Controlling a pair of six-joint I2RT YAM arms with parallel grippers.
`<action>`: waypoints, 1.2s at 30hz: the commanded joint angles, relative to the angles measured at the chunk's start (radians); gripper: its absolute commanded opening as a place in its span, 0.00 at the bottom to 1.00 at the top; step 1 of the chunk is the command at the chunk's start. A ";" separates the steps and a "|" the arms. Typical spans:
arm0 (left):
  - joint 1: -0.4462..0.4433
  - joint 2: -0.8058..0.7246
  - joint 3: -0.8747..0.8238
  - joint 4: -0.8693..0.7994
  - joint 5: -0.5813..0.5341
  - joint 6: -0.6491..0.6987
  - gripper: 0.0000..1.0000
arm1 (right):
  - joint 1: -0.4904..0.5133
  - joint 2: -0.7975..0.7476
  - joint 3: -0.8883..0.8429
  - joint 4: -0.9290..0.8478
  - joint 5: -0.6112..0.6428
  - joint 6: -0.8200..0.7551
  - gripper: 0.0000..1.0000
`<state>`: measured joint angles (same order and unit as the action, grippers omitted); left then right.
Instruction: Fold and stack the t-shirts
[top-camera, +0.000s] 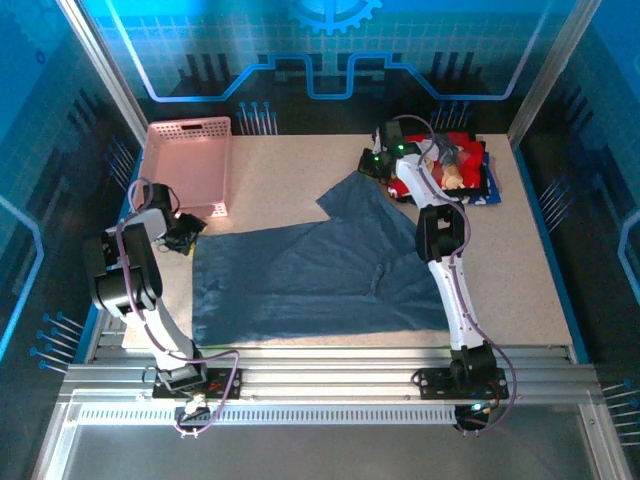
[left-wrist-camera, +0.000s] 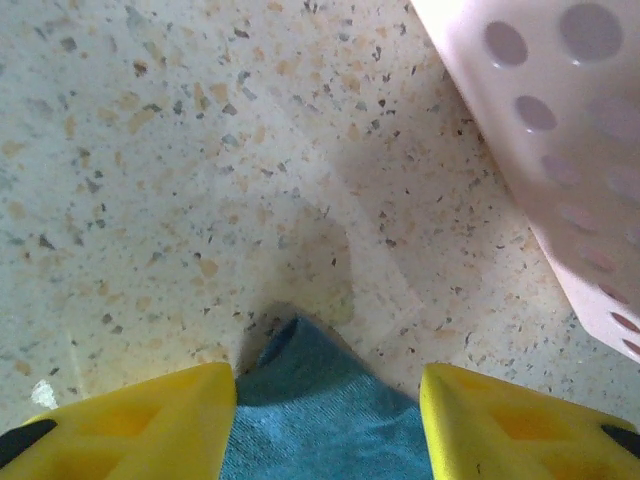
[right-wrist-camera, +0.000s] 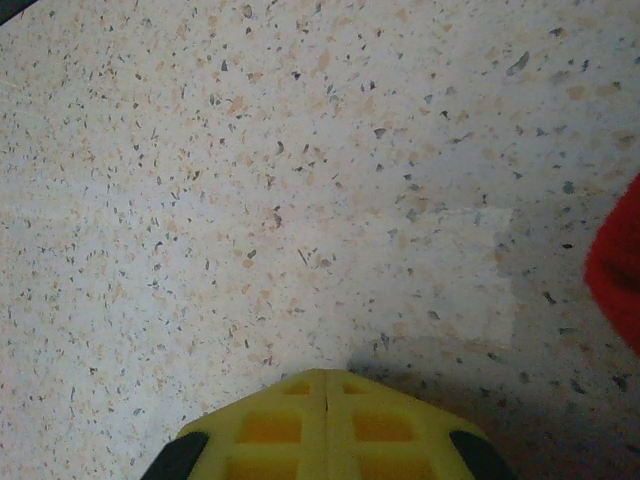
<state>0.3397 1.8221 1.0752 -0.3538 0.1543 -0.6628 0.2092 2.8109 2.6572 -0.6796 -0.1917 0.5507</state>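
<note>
Surface: a speckled tabletop (top-camera: 300, 160) is shown from above inside a blue-lit enclosure.
Slate-blue t-shirt (top-camera: 310, 270): it is spread unfolded across the centre, with one sleeve pointing toward 12 o'clock and wrinkles gathered toward 3 o'clock.
Folded t-shirts (top-camera: 465, 170): they are piled at 1 o'clock with a red one on top. A red edge (right-wrist-camera: 620, 270) is glimpsed at 3 o'clock in the right wrist view.
Pink basket (top-camera: 190, 160): it is set at 10 o'clock, near the left arm, and its wall (left-wrist-camera: 560, 150) is seen at 2 o'clock from the left wrist.
Left gripper (top-camera: 188, 236): it is placed at 9 o'clock, at the shirt's corner. The jaws (left-wrist-camera: 328, 390) are held partly apart and the cloth tip lies between them, not yet pinched.
Right gripper (top-camera: 375, 163): it is placed near 12 o'clock, between the sleeve and the pile. The fingers (right-wrist-camera: 328, 400) are pressed fully together, but no cloth is seen past the tips, so a hold on the sleeve cannot be confirmed.
Risk, left: only the very tip of the corner is covered, so it could slip out when the jaws are closed or lifted.
Risk, right: if nothing was caught, the fold would be pulled from one side only and the shirt dragged askew.
Risk, pile: the stack could be nudged by a sweep that close to it.
</note>
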 joint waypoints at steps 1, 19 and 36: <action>0.012 0.033 0.035 -0.018 -0.012 0.036 0.52 | 0.007 -0.044 -0.001 0.003 -0.005 0.011 0.05; 0.013 0.074 0.068 -0.134 -0.018 0.099 0.00 | 0.006 -0.109 -0.012 0.015 -0.007 0.028 0.05; 0.013 -0.100 0.040 -0.119 0.015 0.107 0.00 | 0.001 -0.165 -0.029 0.017 -0.025 0.007 0.04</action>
<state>0.3435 1.7733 1.1290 -0.4660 0.1478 -0.5728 0.2092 2.7068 2.6381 -0.6792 -0.1959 0.5720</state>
